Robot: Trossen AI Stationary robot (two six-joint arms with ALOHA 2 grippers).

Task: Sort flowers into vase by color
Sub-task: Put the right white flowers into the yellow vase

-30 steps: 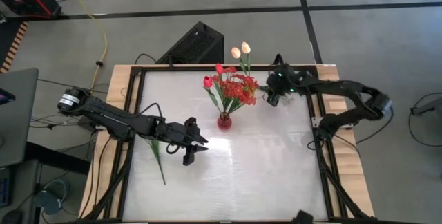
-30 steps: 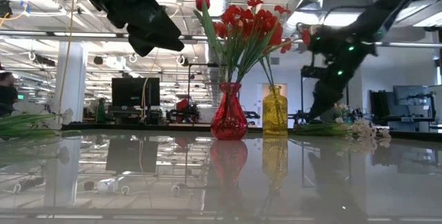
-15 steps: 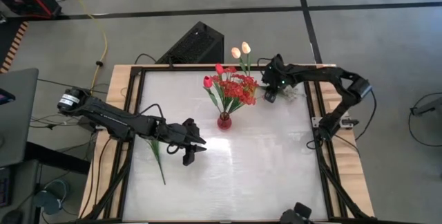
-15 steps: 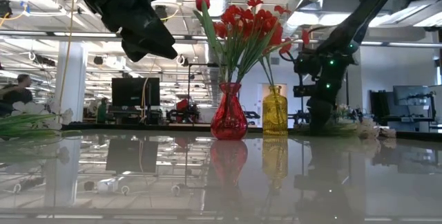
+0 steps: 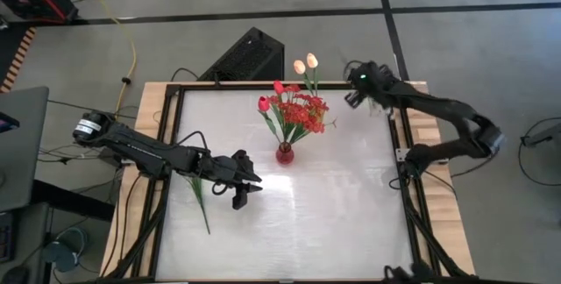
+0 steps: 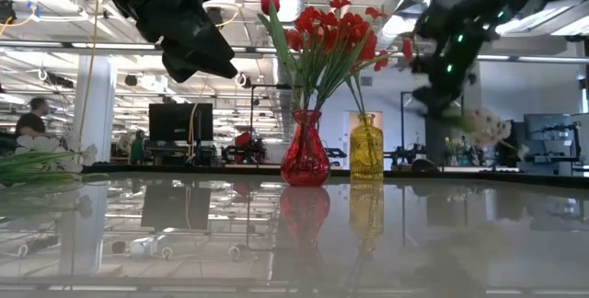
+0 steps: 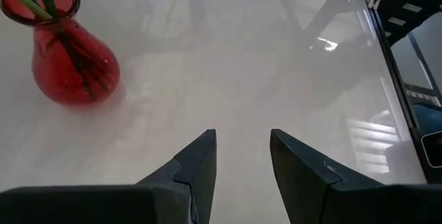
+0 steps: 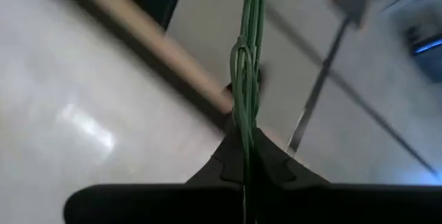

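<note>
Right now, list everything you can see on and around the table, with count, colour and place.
red vase: one, red glass, table centre, holding red flowers
yellow vase: one, amber glass, far edge behind the red one, holding peach tulips
loose flower: one, green stem, lying near the left edge
white-blossom sprig: one, white with green stems, lifted at the far right corner
table: one, glossy white top
black box: one, on the floor behind the table
yellow cable: one, on the floor, far left
left tool: open, empty, above the table left of centre
right tool: shut on the sprig's stems
</note>
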